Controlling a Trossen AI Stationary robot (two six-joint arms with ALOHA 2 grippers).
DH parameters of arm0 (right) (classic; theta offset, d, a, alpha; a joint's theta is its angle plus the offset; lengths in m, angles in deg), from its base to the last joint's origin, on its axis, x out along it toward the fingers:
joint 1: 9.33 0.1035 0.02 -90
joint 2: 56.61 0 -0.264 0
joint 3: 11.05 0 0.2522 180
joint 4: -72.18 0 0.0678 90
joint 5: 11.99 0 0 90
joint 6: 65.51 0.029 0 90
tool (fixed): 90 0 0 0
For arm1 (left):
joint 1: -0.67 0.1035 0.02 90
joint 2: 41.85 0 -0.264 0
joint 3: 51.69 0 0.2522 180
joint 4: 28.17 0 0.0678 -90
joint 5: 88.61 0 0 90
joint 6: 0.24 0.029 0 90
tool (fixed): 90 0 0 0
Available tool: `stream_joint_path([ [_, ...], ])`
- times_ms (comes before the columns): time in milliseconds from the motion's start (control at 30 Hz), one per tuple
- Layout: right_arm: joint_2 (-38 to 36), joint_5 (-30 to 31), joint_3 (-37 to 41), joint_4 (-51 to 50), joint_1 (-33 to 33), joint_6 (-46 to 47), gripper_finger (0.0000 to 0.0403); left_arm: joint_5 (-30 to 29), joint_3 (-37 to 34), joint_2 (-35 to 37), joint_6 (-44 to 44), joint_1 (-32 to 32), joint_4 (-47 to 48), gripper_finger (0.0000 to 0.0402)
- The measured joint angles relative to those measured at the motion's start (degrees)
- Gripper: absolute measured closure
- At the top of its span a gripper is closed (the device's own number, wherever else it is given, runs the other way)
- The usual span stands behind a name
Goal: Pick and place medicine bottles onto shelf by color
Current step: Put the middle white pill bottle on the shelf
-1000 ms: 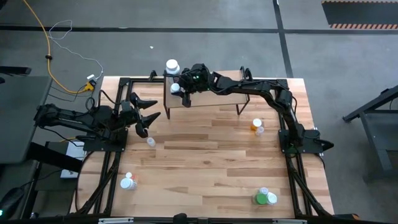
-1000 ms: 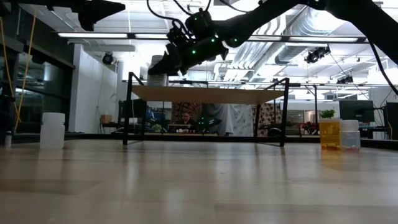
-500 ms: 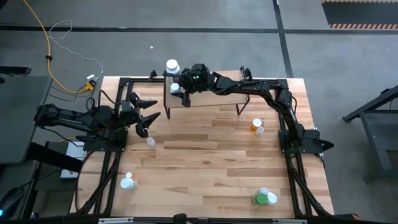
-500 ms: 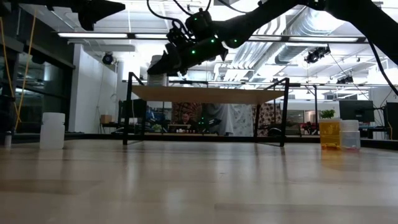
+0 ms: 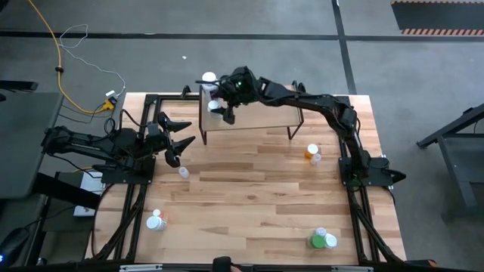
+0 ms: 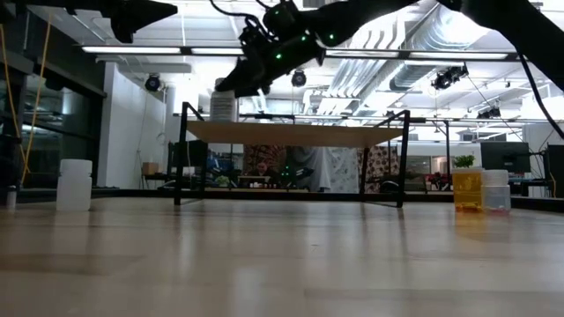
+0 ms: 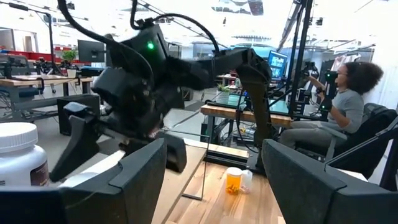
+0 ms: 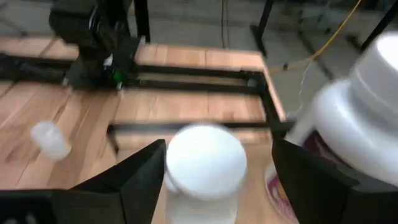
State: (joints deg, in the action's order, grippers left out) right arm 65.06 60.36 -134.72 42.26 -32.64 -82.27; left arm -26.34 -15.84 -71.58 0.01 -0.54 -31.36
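White plastic marks both capped pill bottles at the left end of the small light-wood shelf on black metal legs (image 5: 249,115): a smaller white-capped bottle (image 5: 214,106) stands just below my right hand (image 5: 224,103), whose fingers are spread wide and hold nothing, beside a bigger white bottle (image 5: 209,78) at the far corner, I judge so the whites sit grouped. My left hand (image 5: 184,141), wide and empty, waits over the wooden surface (image 5: 257,196), well apart from the orange bottle (image 5: 311,153) and green bottle (image 5: 318,241).
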Motion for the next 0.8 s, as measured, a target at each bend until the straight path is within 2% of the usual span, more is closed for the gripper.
stream_joint_path([
  [233, -3.32, -0.55, -3.65, -14.88, -0.02, -3.46, 0.0119, 0.02, 0.00, 0.01, 0.00, 0.00, -0.04, 0.0147],
  [400, -9.17, 0.56, 2.53, -19.86, 0.07, -4.12, 0.0119, -0.03, 0.00, 0.59, 0.86, 0.00, -0.26, 0.0147],
  [500, -15.86, 2.05, 11.91, -17.24, 0.30, -3.44, 0.0119, -0.03, 0.00, 0.55, 0.89, 0.00, -0.29, 0.0147],
  [600, -25.11, 3.69, 25.75, -9.12, 1.23, -0.94, 0.0119, -0.03, 0.00, 0.56, 1.05, 0.00, -0.51, 0.0147],
  [700, -35.67, 5.94, 41.20, 4.48, 3.83, 3.21, 0.0119, -0.01, 0.00, 0.53, 1.26, 0.00, -1.77, 0.0147],
  [800, -44.98, 8.77, 55.36, 22.60, 8.74, 6.97, 0.0119, 0.02, 0.00, 0.56, 3.13, -0.01, -3.13, 0.0147],
])
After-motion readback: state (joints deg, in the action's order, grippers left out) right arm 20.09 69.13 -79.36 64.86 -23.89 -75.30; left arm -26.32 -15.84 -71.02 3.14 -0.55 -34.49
